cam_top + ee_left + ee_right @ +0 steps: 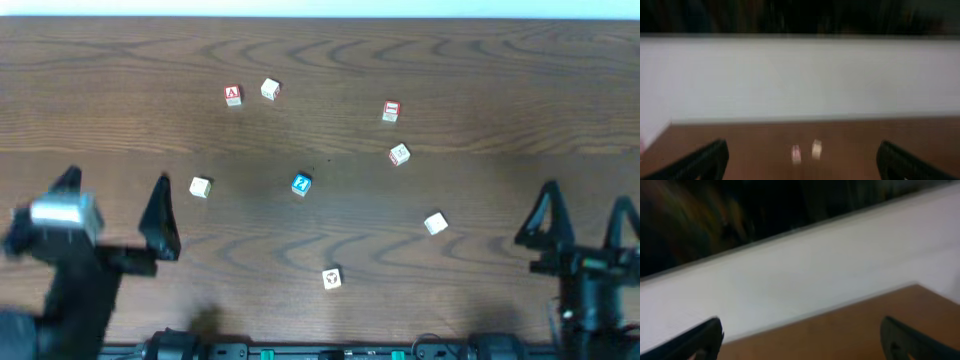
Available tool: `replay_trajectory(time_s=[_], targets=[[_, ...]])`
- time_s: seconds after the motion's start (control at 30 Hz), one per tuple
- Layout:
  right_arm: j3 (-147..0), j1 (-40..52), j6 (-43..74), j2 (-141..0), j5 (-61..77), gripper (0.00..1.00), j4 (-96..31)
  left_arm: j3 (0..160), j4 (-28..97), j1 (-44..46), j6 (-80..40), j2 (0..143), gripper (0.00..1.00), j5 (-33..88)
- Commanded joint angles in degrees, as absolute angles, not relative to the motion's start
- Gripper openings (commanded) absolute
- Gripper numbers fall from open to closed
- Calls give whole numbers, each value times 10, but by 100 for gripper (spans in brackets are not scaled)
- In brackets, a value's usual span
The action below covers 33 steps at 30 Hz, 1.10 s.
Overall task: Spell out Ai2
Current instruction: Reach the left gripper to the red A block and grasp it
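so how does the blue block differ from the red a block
Colour: the blue block has a blue top face; the red A block has a red one with a white letter. Place: the blue block sits alone near the middle of the table; the red A block lies farther back, a pale block close beside it. Both are small cubes lying free.

I work over a brown wood-grain table (480, 60), its grain running from nine to three o'clock. Along its twelve o'clock edge stands a pale white wall (800, 80), blurred in both wrist views. Above the wall is a dark background (715, 215), too smeared for me to make out.
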<state>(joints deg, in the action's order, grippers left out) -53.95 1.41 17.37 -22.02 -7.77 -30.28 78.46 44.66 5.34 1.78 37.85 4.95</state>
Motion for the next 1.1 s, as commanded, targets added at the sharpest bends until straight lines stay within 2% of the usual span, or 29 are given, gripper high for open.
replay_trajectory(time_s=[0.0,0.13,0.2,0.37,0.6,0.73,0.87,1.07], targets=[[-655,11,165,-354,-35,99,-396,929,557,52,24,512,95,60],[-790,11,164,-506,34,99,-570,1101,768,53,2,668,95,62],[-826,11,167,-570,68,99,-616,1156,838,53,-2,738,95,89],[-835,11,164,-679,149,99,-672,1169,856,53,0,848,95,97],[-835,13,203,-810,106,99,-679,1169,810,53,2,992,95,22],[-835,19,214,-863,104,99,-668,1169,718,53,-15,1062,96,9],[-835,30,211,-892,103,99,-660,1169,636,55,25,1119,95,7],[-835,39,220,-898,103,99,-660,1169,557,53,-96,1207,95,15]])
